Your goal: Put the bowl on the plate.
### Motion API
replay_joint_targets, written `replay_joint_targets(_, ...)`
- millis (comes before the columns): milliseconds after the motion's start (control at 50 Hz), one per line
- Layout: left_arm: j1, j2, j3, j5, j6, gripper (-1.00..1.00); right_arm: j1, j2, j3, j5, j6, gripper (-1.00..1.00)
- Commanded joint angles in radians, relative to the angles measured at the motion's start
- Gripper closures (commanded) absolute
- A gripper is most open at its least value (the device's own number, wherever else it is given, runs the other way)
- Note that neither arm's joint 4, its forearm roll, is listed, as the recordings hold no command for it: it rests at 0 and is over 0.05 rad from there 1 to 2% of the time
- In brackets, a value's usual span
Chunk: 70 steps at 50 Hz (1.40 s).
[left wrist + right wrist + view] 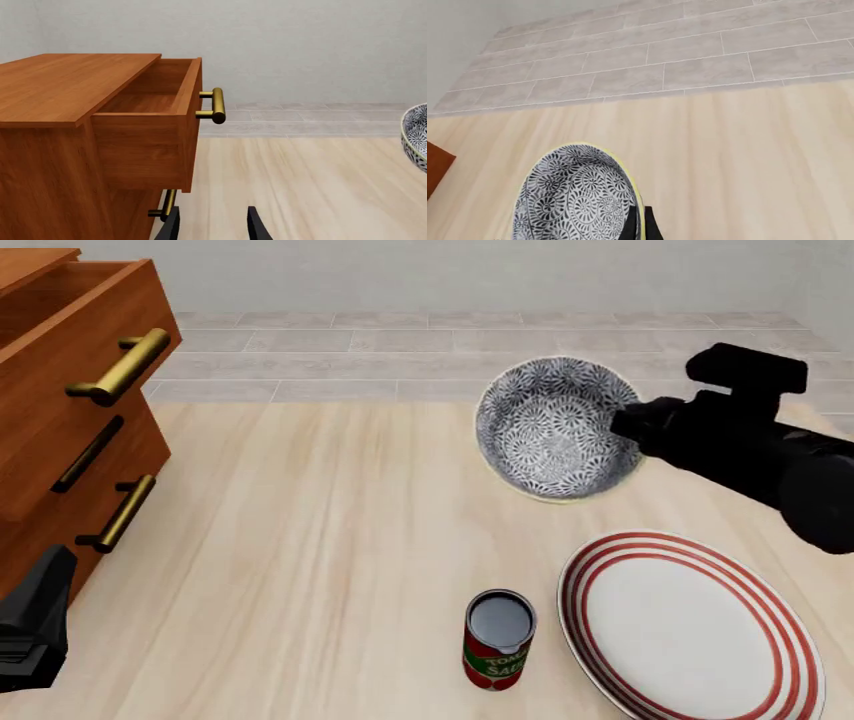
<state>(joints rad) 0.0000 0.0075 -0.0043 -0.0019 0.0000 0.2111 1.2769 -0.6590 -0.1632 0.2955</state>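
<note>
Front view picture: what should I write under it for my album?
Right hand holds tilted blue-grey floral ceramic bowl above the table, beside red-ringed white plate.

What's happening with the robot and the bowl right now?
Right pincer shut on bowl rim, bowl tilted, off the table. Left pincer open, idle by the drawers. Plate bare; can beside it, not blocking.
</note>
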Motion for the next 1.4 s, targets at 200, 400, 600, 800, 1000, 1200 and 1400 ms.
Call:
replay_joint_targets(200,0.000,0.000,0.000,0.000,0.000,-1.00,-0.110,-0.257,0.167,0.082,0.028,1.00)
replay_joint_targets(400,0.000,0.000,0.000,0.000,0.000,-1.00,-0.164,-0.390,0.232,0.152,0.041,1.00)
replay_joint_targets(600,0.000,0.000,0.000,0.000,0.000,-1.00,-0.245,-0.530,0.289,0.253,0.046,1.00)
replay_joint_targets(800,0.000,0.000,0.000,0.000,0.000,-1.00,-0.283,-0.625,0.319,0.334,0.053,1.00)
replay_joint_targets(1000,0.000,0.000,0.000,0.000,0.000,-1.00,-0.327,-0.717,0.357,0.419,0.054,1.00)
replay_joint_targets(1200,0.000,0.000,0.000,0.000,0.000,-1.00,-0.357,-0.772,0.443,0.424,0.082,1.00)
replay_joint_targets(1400,0.000,0.000,0.000,0.000,0.000,-1.00,-0.377,-0.763,0.505,0.390,0.086,1.00)
